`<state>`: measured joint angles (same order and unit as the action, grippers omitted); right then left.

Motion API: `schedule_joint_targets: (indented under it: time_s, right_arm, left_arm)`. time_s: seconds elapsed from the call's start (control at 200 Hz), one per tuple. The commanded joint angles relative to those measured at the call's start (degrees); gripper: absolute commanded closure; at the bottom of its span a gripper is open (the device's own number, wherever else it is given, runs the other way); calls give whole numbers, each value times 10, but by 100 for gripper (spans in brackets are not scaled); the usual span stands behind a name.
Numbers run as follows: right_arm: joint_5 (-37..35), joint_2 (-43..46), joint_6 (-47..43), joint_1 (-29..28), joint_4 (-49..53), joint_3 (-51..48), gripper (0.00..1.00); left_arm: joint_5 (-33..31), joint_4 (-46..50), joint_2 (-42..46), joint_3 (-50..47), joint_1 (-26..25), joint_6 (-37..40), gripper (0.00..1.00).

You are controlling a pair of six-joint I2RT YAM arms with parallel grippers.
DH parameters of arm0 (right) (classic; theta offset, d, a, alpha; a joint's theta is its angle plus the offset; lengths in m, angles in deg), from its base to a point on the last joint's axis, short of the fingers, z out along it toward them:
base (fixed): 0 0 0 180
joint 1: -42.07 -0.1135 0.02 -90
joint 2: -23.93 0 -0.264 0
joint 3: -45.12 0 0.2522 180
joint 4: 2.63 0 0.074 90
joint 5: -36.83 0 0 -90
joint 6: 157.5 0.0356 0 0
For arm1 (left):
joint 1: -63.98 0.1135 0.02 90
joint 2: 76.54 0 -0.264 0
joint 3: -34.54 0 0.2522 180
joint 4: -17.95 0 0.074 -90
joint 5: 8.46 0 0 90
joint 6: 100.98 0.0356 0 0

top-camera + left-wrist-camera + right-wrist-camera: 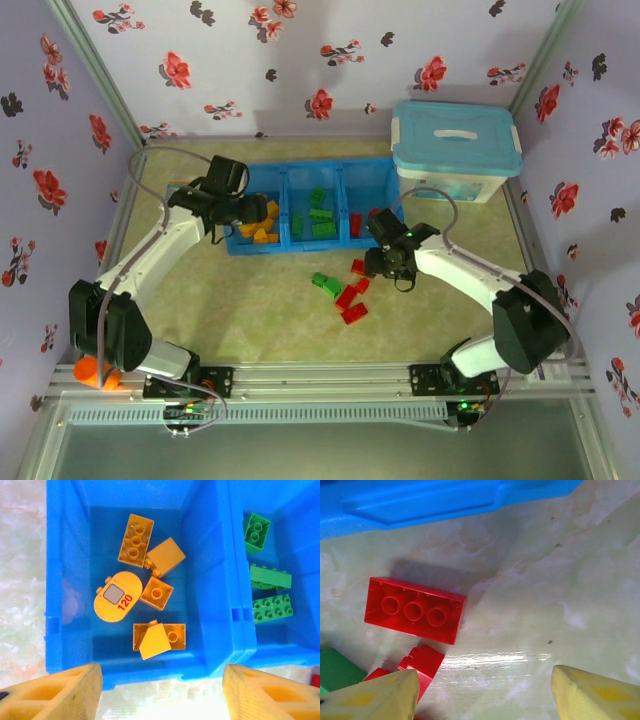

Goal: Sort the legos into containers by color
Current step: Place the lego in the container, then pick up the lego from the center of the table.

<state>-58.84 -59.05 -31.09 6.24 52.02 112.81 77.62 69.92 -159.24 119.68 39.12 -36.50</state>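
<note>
Left gripper (pixel 165 695): we find it released and empty, poised over the left compartment of the blue tray (pixel 210 580). Yellow-orange legos (pixel 156 592) lie in that compartment, and green legos (pixel 270 577) lie in the middle one.

Right gripper (pixel 482 700): its fingers are spread and grasp nothing. It hangs over the table (pixel 250 310) just in front of the tray's right end. A red lego (pixel 415 610) lies flat there, near the tray wall but apart from it. We note more loose legos (pixel 340 292), red and green, in front of the tray. A white storage box (pixel 455 150) stands just beside the tray's right end.

A red lego (pixel 414 610) lies near the tray (pixel 420 505).
</note>
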Motion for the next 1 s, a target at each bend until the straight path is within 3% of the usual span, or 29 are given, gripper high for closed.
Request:
schedule_joint_targets:
  time_s: [0.0,0.1,0.155,0.28,0.645,0.99]
  right_arm:
    - [15,-32,-20,-11,-4,39,27]
    - [13,-61,-35,-13,2,65,21]
    - [7,-77,-31,-12,16,82,10]
    - [7,-102,5,-14,24,100,1]
    - [-11,-159,120,-24,0,118,7]
    - [-3,-213,132,-31,-29,124,15]
  left_arm:
    - [6,-8,29,-30,-7,-9,35]
    - [8,-13,48,-55,-8,-13,35]
    - [8,-15,57,-67,-8,-14,35]
    - [6,-17,75,-87,-8,-16,35]
    - [5,-30,88,-116,-8,-26,35]
    - [4,-34,92,-128,-8,-22,35]
